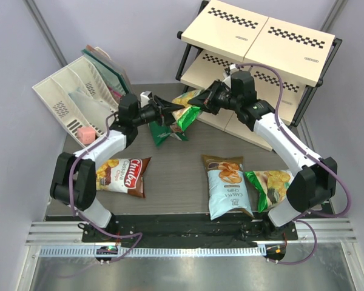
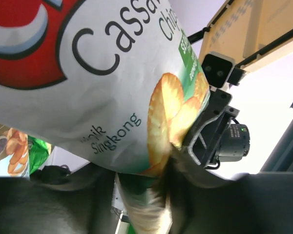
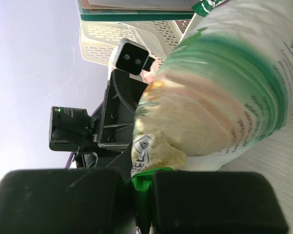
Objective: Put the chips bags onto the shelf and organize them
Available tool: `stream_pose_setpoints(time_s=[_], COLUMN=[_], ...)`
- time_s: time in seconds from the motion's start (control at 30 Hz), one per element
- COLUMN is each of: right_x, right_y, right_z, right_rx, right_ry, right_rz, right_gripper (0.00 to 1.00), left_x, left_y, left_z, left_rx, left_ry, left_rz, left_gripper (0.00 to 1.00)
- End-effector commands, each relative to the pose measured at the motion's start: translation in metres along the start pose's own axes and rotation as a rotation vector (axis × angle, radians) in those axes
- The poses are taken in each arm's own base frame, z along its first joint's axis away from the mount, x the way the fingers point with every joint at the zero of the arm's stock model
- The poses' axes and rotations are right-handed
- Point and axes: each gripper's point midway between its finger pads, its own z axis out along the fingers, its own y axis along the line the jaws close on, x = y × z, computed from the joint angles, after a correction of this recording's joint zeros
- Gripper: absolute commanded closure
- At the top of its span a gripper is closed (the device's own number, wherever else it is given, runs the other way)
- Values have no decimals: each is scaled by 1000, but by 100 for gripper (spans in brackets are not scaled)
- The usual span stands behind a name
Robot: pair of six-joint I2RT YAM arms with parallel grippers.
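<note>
Your left claw (image 1: 165,111) is closing, and your right claw (image 1: 199,100) is clamped, on one green-and-white chips bag (image 1: 187,117), held above the tabletop (image 1: 176,173) toward 12 o'clock, with the shelf (image 1: 261,36) at 2 o'clock.

- The held bag (image 1: 183,113) hung between my left gripper (image 1: 168,113) and right gripper (image 1: 198,103).
- The shelf (image 1: 291,42) stood behind the right gripper.
- The slotted rack (image 1: 67,97) lay left of the left gripper.
- Nearer me than the left gripper lay a lone bag (image 1: 124,176).
- Nearer me than the right gripper lay a middle bag (image 1: 227,185), with an outer bag (image 1: 270,185) touching its right.
</note>
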Motion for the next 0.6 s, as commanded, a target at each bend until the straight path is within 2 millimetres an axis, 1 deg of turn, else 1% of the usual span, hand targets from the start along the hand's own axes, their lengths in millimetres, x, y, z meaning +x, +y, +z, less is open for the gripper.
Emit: stream_pose_setpoints(time_s=[0.0,0.07,0.1,0.13,0.17,0.2,0.23,0.27,0.37,0.4,0.43,0.47,0.5,0.57], right_x=[3,5,6,7,8,8,7,6,7,9,10,9,9,8], right_y=[50,44,46,42,43,43,44,44,41,41,39,38,37,39], right_z=[-14,-15,-16,-16,-16,-17,-17,-17,-15,-14,-12,-11,-10,-8], right_rx=[-172,-161,-164,-158,-162,-164,-166,-168,-171,-173,-167,-164,-164,-175], right_ry=[9,13,12,15,20,20,24,25,49,56,61,61,63,64], right_rz=[-58,-51,-53,-50,-51,-53,-53,-56,-49,-44,-37,-31,-27,-10], right_gripper=[99,99,99,99,99,99,99,99,99,98,94,82,74,52], left_x=[6,6,6,5,5,5,4,3,0,-1,-2,-3,-6,-7], left_y=[-22,-25,-26,-27,-27,-27,-28,-28,-31,-32,-35,-36,-36,-39], left_z=[3,3,4,4,5,5,6,6,6,5,4,3,3,2], left_rx=[63,63,62,50,42,33,14,5,-54,-68,-100,-117,-131,-151], left_ry=[27,27,25,23,21,18,14,8,-22,-33,-43,-50,-64,-70], left_rz=[63,76,83,85,111,122,124,165,211,280,285,301,348,361], left_gripper=[75,82,89,92,93,98,100,100,100,100,100,100,100,100])
